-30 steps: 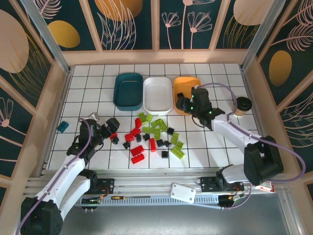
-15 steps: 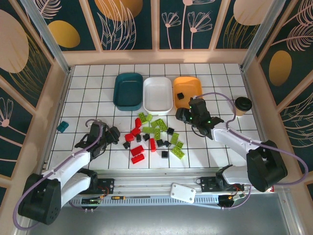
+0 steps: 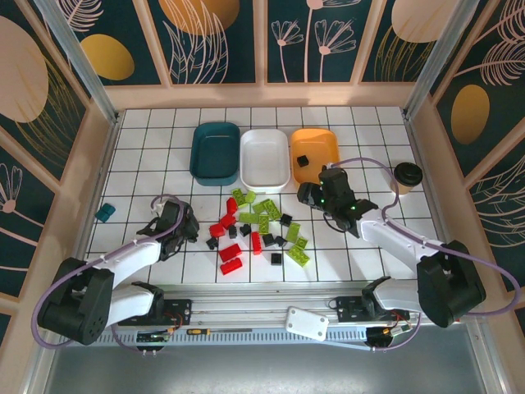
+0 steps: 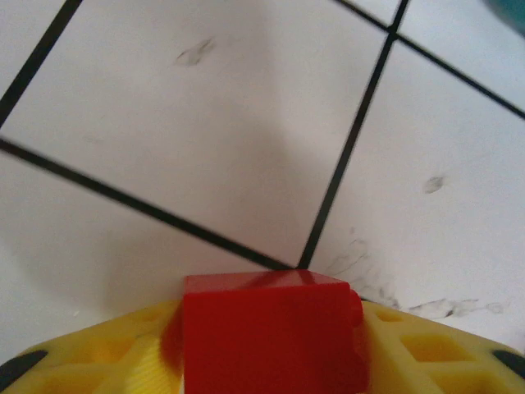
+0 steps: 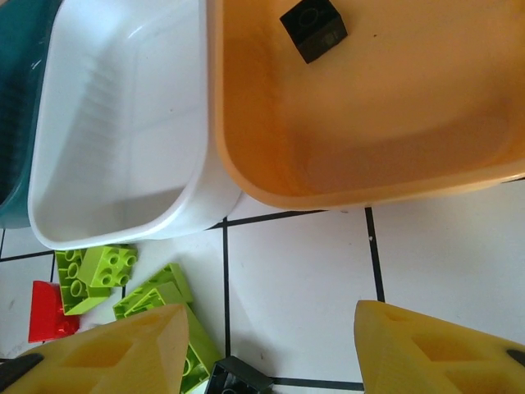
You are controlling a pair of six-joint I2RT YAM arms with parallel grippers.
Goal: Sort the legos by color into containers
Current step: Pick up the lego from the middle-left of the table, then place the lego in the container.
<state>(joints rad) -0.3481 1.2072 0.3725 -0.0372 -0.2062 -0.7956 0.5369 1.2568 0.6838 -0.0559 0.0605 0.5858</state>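
The worktop (image 3: 369, 131) is showing white, crossed by a black grid. At twelve o'clock three colours are lining up: a dark teal tray (image 3: 215, 148), a white tray (image 3: 265, 160) and an orange tray (image 3: 324, 144), the last carrying one black brick (image 3: 302, 159). The legos (image 3: 258, 222) at centre are mixing red, lime green and black. A red brick (image 4: 267, 328) is glowing between the left gripper (image 4: 271, 349)'s yellow fingers (image 4: 426, 357); the right gripper (image 5: 271, 349) is showing yellow too. A teal block (image 3: 105, 213) is lying at nine o'clock. At three o'clock a tan cup (image 3: 407, 175) is wearing a black lid. The walls (image 3: 221, 41) are displaying dark teal with cream flowers and mustard ovals.
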